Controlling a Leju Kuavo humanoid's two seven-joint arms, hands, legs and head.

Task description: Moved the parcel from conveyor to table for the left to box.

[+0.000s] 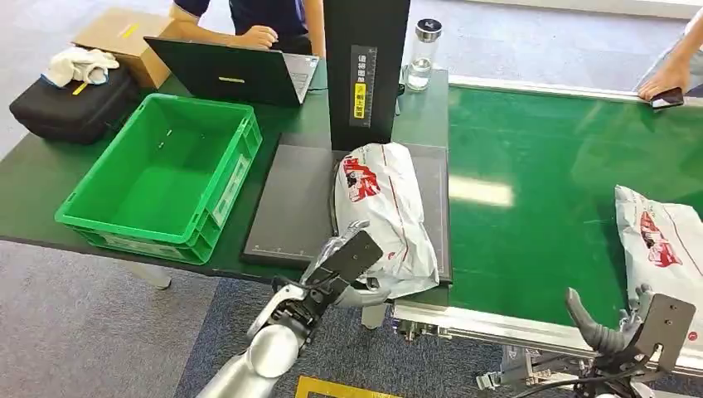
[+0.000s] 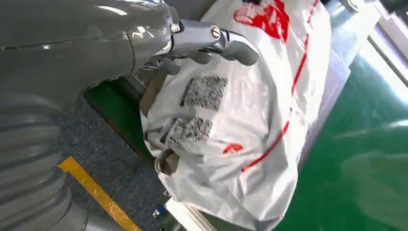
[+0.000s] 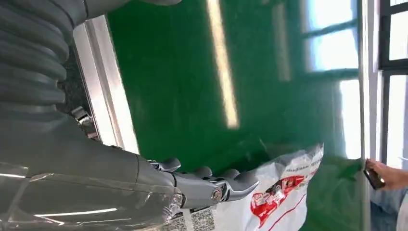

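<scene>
A white parcel [image 1: 383, 207] with red print lies on the grey pad [image 1: 294, 203] of the table, its near end over the table's front edge. My left hand [image 1: 344, 267] is open at that near end. In the left wrist view a finger [image 2: 226, 42] lies over the parcel [image 2: 250, 125] and a fingertip [image 2: 165, 162] shows from under it. A second white parcel [image 1: 663, 240] sits on the green conveyor belt [image 1: 530, 191] at the right. My right hand [image 1: 618, 332] is at the belt's near rail beside it, fingers apart and holding nothing; this parcel [image 3: 284, 192] lies just past the fingertips [image 3: 240, 183].
A green crate [image 1: 157, 178] stands on the table left of the pad. A black post [image 1: 365, 66] rises behind the parcel, with a laptop [image 1: 236, 75], a bottle [image 1: 423, 54] and a person behind. Another person's hand [image 1: 667, 83] holds a phone at the belt's far right.
</scene>
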